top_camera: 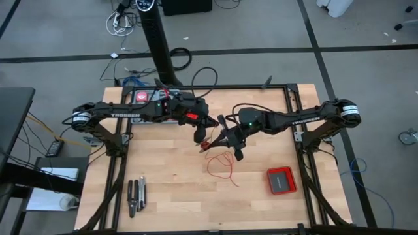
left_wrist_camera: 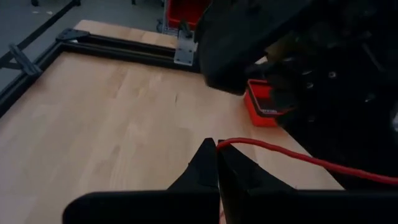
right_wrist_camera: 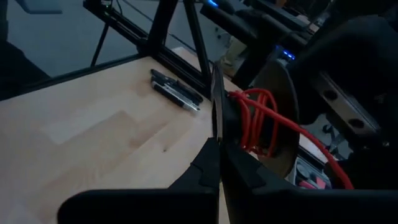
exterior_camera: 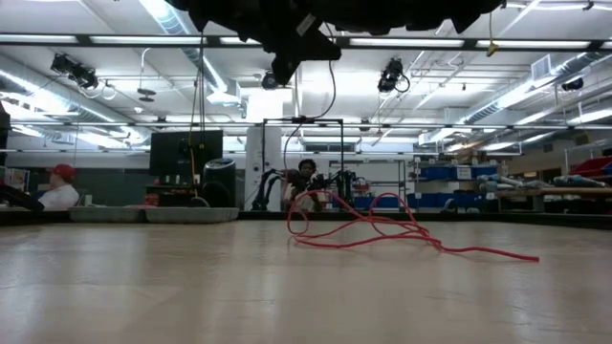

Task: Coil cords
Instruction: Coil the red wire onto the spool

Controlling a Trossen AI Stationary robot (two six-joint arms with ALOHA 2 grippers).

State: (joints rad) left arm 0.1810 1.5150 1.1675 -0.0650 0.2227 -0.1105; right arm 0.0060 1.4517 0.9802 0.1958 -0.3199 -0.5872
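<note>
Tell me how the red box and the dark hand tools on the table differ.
The red box is a flat square near the table's right side, while the hand tools are long, narrow, dark pieces near the left front corner. The box is a single item; the tools lie side by side as a group. Both rest on the wooden tabletop, away from the grippers and the red wire.

Left gripper [top_camera: 200, 138], right gripper [top_camera: 230, 138]: both closed, near together mid-table.

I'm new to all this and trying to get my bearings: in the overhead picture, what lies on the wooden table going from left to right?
Pliers-like hand tools near the left front edge → loose red wire around the middle, below the two arms' meeting jaws → flat red square box toward the right.
</note>
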